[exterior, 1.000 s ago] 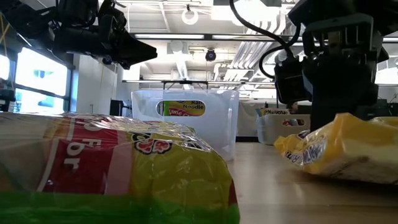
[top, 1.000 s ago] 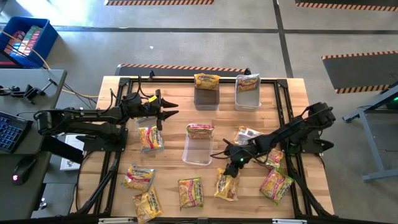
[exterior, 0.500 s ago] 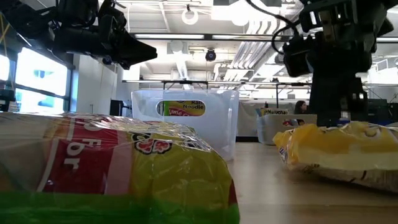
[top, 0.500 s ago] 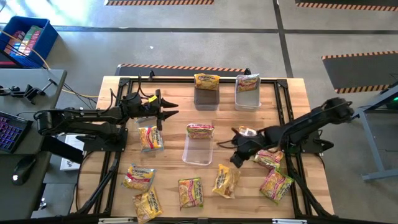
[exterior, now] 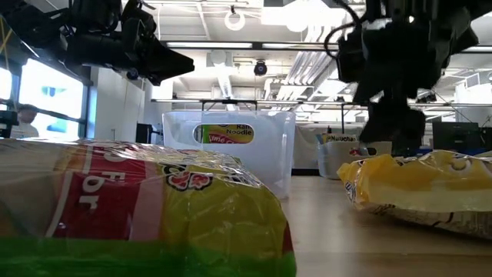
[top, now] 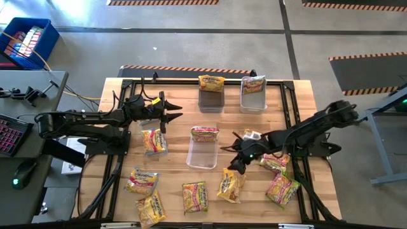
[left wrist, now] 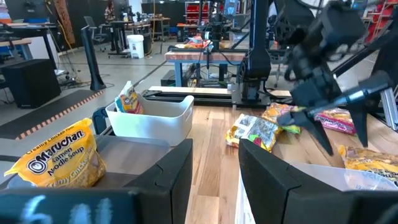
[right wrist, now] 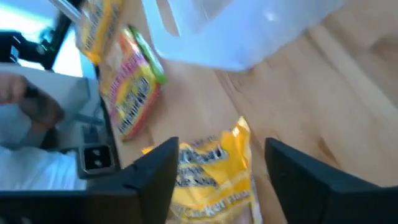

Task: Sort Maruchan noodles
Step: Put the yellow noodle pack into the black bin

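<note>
Now the right pincer (top: 234, 164) hangs low over the table (top: 299, 108) with its two fingers spread wide and nothing between them, as its own wrist view shows. A yellow packet (top: 231, 185) lies flat directly under and a little ahead of this pincer, close to the fingertips but not gripped. I judge that the step in hand is the picking of this packet: the pincer needs to go down around its edge and close on the crinkly plastic, which may slip or fold. Beside this pincer stands the clear bin (top: 203, 152) with a pink and green packet (top: 205, 133) resting on its far rim; further ahead of it lies a green-edged packet (top: 195, 196). Behind it, along its arm, more yellow packets (top: 282, 187) lie on the wood. The left pincer (top: 170, 112) waits in the air on the other side of the table, its fingers apart by a middle gap and empty; a yellow packet near it (top: 154, 141) lies just below it. In the left wrist view the nearest packet (left wrist: 59, 160) reads "Maruchan" and "Noodle Soup". In the low view the label in the clear bin shows "Noodle". On the packet under the right pincer the writing is too blurred to read. Most packets remain unsorted.
</note>
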{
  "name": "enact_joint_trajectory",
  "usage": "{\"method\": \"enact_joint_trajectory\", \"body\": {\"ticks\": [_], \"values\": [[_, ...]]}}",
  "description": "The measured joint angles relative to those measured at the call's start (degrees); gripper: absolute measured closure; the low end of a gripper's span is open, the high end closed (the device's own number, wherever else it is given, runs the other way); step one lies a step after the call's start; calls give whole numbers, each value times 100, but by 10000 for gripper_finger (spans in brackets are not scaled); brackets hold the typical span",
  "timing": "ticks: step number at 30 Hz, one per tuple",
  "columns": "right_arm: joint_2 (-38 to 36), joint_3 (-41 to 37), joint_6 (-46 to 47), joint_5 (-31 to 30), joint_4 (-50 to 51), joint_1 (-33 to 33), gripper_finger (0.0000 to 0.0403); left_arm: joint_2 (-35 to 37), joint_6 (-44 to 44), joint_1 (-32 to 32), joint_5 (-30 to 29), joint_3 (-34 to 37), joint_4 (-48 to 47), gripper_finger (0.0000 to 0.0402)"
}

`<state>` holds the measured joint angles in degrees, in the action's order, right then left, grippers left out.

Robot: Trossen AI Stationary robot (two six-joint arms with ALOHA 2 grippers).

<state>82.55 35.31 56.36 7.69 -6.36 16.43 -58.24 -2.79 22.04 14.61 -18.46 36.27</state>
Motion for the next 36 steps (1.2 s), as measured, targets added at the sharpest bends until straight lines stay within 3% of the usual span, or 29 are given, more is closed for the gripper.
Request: {"method": "enact_joint_trajectory", "body": {"ticks": [5,14,22,26,36], "values": [[548,104,-330,168,-364,91,144,0,-29,0,-2,0,-9,282],[1353,913,-1576,283,439,104,143,-4,-37,-2,-2,0,-26,282],[1836,1286,-1937,697,744,124,150,-4,-44,-2,-2,0,-39,282],[1860,1279,-1946,686,798,119,194,-4,-42,-2,-2,0,-44,282],[1774,1268,-2055,852,1300,41,391,-4,-44,-9,0,0,-41,282]]}}
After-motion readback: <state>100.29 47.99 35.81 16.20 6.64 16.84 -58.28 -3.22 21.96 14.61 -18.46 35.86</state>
